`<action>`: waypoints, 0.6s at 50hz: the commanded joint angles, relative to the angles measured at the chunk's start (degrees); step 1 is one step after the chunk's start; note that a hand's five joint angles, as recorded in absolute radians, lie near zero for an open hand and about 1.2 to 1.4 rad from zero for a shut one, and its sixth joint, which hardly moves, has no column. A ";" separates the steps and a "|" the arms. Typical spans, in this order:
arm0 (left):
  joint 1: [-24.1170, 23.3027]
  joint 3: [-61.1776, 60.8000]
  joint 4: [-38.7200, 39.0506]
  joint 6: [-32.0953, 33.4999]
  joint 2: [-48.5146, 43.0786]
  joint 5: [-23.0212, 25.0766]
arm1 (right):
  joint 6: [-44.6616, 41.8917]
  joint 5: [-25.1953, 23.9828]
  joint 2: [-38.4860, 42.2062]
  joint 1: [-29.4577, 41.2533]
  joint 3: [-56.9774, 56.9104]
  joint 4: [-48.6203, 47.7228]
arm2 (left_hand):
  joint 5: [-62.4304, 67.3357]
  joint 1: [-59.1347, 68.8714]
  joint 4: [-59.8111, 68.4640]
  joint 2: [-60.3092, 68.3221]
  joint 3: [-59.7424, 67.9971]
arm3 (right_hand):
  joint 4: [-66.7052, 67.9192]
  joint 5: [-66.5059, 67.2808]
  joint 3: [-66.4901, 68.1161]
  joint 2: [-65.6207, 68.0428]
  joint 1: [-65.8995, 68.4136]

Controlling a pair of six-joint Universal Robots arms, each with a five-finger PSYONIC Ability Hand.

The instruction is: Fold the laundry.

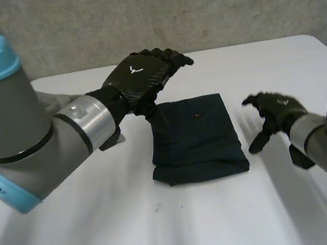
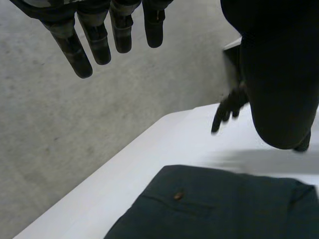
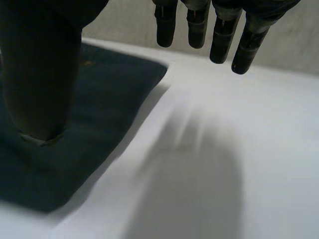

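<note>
We see a white table (image 1: 106,231) with two things on it: a grey cloth at the left, partly hidden behind the left arm, and a dark blue-green folded garment (image 1: 196,139). It lies flat near the table's middle, roughly rectangular, its far edge straight and its near edge thicker and a bit uneven where the layers stack. A small brown button (image 1: 197,116) sits on the garment's top layer close to that far edge, just by a stitched seam that we make out in the left wrist view. Bare tabletop runs all round the garment, wide on its near side and narrower beyond its far edge.
</note>
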 commanded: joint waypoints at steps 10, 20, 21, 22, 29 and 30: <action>0.25 -1.74 -1.87 -0.23 1.52 2.37 | 5.85 -6.84 8.19 0.65 0.53 -6.64 | -2.36 -0.52 -1.33 -1.28 -1.76 | 0.69 0.31 2.18 1.52 3.69; 0.25 -1.83 -1.87 -0.41 1.52 2.28 | 5.76 -6.58 13.20 3.55 -5.79 -6.82 | -2.19 -0.35 -1.16 -1.11 -1.59 | 3.88 3.50 5.37 4.71 6.88; 0.25 -1.83 -1.87 -0.41 1.52 2.28 | 5.76 -6.58 13.55 3.55 -6.23 -6.82 | -2.03 -0.19 -0.99 -0.94 -1.43 | 4.21 3.84 5.71 5.05 7.22; 0.25 -1.83 -1.87 -0.41 1.52 2.28 | 5.76 -6.58 13.99 3.55 -6.76 -6.82 | -2.03 -0.18 -0.99 -0.94 -1.42 | 4.88 4.51 6.38 5.72 7.89; 0.34 -2.26 -1.96 -0.41 1.34 2.28 | 5.94 -6.58 16.28 4.95 -10.28 -6.38 | -1.86 -0.02 -0.82 -0.77 -1.26 | 12.96 12.58 14.46 13.79 15.96; 0.34 -2.44 -1.96 -0.41 1.43 2.28 | 5.94 -6.58 16.37 5.04 -10.63 -6.38 | -1.86 -0.02 -0.82 -0.77 -1.26 | 13.63 13.25 15.13 14.46 16.63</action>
